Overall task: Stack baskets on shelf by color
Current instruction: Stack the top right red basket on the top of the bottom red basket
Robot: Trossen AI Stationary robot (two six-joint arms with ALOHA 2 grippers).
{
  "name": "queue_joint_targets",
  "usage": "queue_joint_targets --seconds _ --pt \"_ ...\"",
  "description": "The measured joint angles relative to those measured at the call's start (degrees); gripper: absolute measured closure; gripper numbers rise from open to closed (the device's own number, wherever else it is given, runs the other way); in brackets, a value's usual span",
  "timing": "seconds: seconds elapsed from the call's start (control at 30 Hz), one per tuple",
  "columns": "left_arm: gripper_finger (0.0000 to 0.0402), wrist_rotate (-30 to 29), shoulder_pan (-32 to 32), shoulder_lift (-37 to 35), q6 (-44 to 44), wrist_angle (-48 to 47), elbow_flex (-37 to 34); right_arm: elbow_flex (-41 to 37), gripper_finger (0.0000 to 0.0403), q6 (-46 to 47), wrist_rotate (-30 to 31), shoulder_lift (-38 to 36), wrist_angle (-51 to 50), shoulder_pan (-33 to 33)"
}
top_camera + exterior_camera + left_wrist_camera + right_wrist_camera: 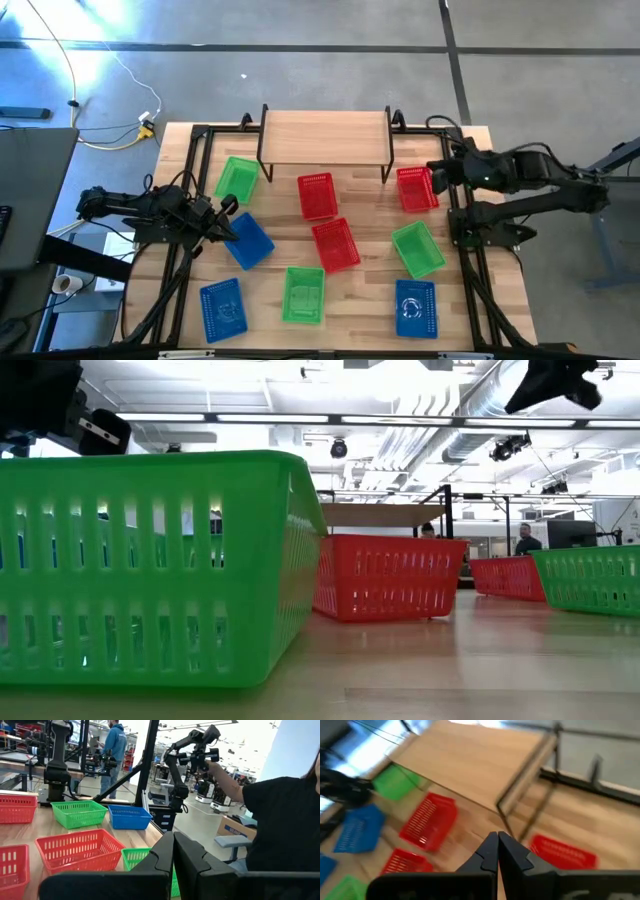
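Observation:
The shelf [325, 135] stands at the table's far middle, its wood top bare. Three red baskets [317, 195] [417, 188] [335, 244], three green baskets [237, 180] [418, 248] [303, 295] and three blue baskets [247, 240] [222, 307] [416, 307] rest on their bottoms, scattered across the table in front of it. My left gripper [230, 210] is shut and level at the left, beside the far blue basket, with nothing in it [172, 852]. My right gripper [438, 172] is shut and raised above the table near the right red basket, tipped down toward the shelf's right legs [497, 852].
Black frame bars [470, 270] run along both sides of the table. A person in a black sleeve [280, 820] stands beyond the table's near edge, and another person [114, 750] farther off in the room. Bare wood [365, 300] lies between the near baskets.

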Motion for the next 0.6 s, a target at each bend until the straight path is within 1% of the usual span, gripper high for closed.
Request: queue_joint_targets --seconds 0.13,0.2,0.3,0.43,0.6 --pt "0.0401 0.00 0.00 0.00 -0.01 0.00 -0.01 4.55 0.0402 7.21 -1.51 5.35 -11.65 -3.01" --pt "0.0401 -0.01 0.00 0.00 -0.01 0.00 -0.01 5.27 0.0402 9.73 -3.24 7.42 -15.31 -5.07" --pt "0.0401 0.00 0.00 -0.01 0.00 0.00 -0.02 5.30 0.0402 10.95 -6.65 10.46 -18.60 -8.72" --pt "0.0401 0.00 0.00 -0.01 0.09 0.00 -0.02 5.30 0.0402 9.22 -9.75 14.25 -20.78 -14.57" --pt "0.0401 0.00 0.00 -0.01 0.15 0.00 0.00 5.30 0.0402 1.57 -14.63 17.21 -20.83 -24.32"
